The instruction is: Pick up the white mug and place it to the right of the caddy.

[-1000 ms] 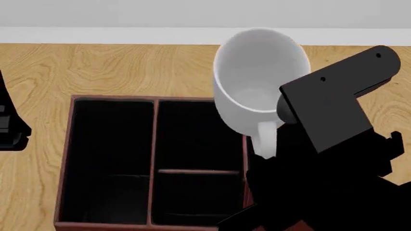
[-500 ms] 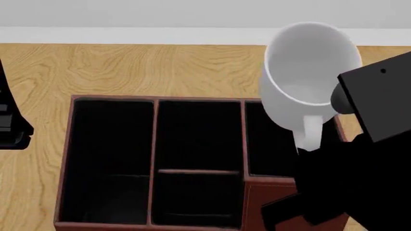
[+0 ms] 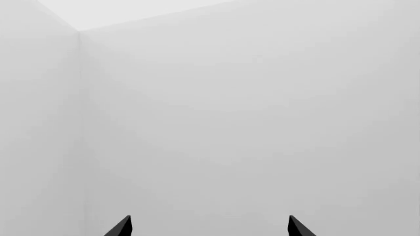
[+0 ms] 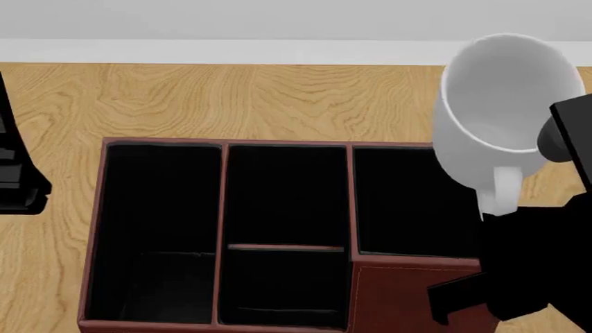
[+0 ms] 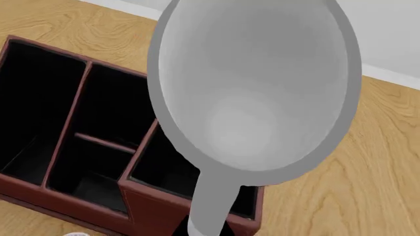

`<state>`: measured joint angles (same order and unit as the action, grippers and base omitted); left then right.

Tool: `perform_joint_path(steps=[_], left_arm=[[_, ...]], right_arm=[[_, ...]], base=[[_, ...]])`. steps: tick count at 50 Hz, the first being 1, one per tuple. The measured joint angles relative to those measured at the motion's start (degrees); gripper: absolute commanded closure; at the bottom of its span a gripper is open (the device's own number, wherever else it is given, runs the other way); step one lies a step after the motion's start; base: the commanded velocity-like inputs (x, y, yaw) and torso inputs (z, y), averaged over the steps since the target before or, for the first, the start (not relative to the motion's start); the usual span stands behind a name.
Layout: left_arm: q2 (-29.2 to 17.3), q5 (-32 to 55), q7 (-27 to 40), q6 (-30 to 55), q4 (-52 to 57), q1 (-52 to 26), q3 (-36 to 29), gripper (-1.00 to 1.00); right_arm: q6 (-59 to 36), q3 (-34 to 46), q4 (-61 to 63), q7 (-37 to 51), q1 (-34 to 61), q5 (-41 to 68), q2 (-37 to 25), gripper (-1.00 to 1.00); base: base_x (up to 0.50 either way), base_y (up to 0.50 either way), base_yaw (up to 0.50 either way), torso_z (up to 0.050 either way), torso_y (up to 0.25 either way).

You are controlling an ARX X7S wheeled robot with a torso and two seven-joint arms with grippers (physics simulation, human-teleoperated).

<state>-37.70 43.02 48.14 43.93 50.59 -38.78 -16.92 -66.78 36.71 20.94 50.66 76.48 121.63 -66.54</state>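
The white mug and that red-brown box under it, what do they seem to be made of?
The white mug looks like glazed ceramic: plain white, smooth, with soft sheen inside the bowl. The caddy looks like reddish-brown leather or imitation leather, matte, with thin walls and black-lined compartments. Since this is a simulator's render, both are guesses from surface look alone. The table shows pale wood grain.

- We find no text, label, brand, number or sign that can be read in any of the views.
- The white mug point(image 4: 504, 104) shows us only plain glossy surface, inside and out.
- The caddy point(image 4: 222, 201) carries no lettering on its reddish-brown walls or black lining that we can see.
- The wooden table point(image 4: 231, 97) shows us grain only.
- The left wrist view gives us bare pale walls with nothing written on them.
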Motion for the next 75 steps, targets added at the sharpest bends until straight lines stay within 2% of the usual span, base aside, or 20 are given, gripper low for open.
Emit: perform_joint_path(steps=[32, 75], left_arm=[[0.1, -0.3, -0.2, -0.6, -0.8, -0.1, -0.9, -1.0], [0.0, -1.1, -1.1, -2.5, -2.2, 0.5, -1.8, -1.0]], right_arm=[[-0.9, 0.8, -2.9, -3.0, -3.4, -9.3, -2.2, 1.0], [2.5, 3.1, -9.1, -9.0, -9.5, -21.3, -1.3, 1.0]], base=[[0.0, 0.0, 0.0, 0.0, 0.001], [0.0, 0.0, 0.0, 0.0, 0.0]])
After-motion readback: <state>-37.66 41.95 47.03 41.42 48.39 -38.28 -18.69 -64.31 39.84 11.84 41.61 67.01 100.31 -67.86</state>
